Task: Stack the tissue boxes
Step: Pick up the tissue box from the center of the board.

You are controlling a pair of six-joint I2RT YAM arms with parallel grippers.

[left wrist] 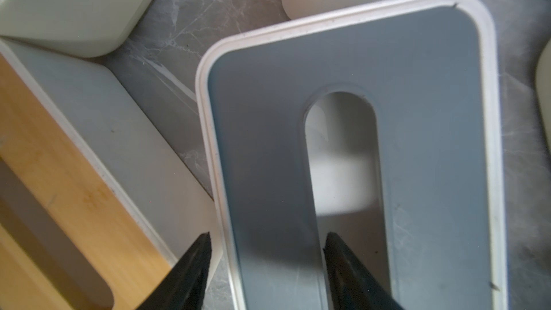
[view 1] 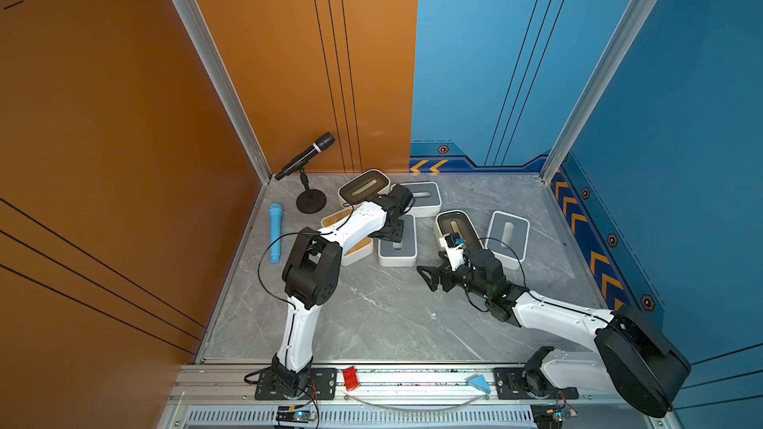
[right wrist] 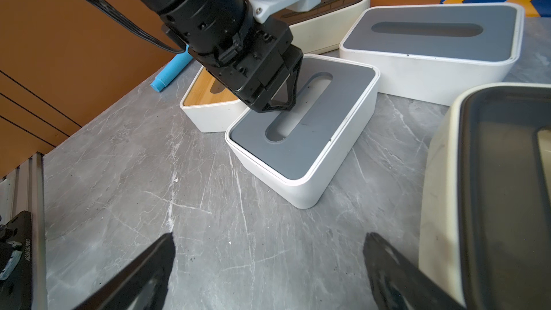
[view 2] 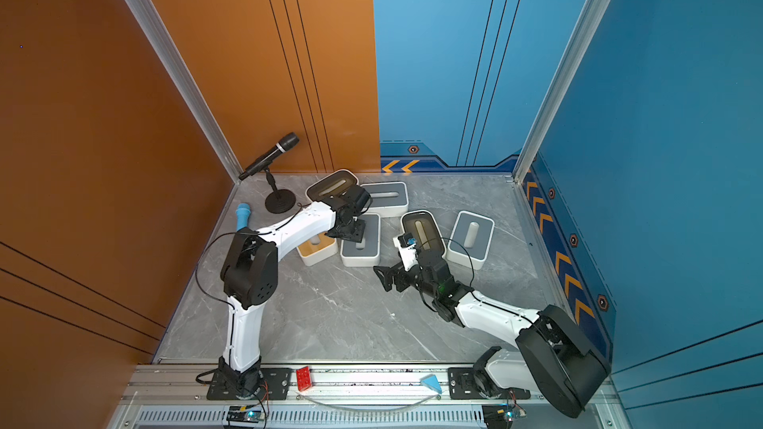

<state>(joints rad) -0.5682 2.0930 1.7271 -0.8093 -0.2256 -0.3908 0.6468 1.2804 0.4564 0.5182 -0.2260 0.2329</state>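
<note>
Over the centre grey-lidded box (view 1: 406, 247) — left arm reaches forward from its base, elbow raised high, forearm sloping down, wrist bent so the left claw (view 1: 390, 234) points down onto the lid.

Centre box lies flat on the tabletop (view 1: 371, 315), lid up. Its long axis and oval slot run away from the robot.

Left wrist view: left claw (left wrist: 267, 240) partly spread. One finger is outside the box's long wall, on the side of the bamboo-lidded box (left wrist: 44, 159); the other is at the slot, with the lid strip between them. A sliver of tabletop shows between the outer finger and the rim, so it is not clamped.

Bamboo-lidded box sits just left of the centre box, angled to it. Beyond the centre box are a second grey-lidded box (view 1: 425, 196), long axis crosswise, and a brown-lidded box (view 1: 363, 189). To its right are another brown-lidded box (view 1: 456, 226), then a third grey-lidded box (view 1: 508, 237), both roughly lengthwise. All six rest singly on the tabletop.

Right arm lies low, forearm near level. Right claw (view 1: 425, 278) is aimed at the centre box's near end — fully spread, holding nothing.
</note>
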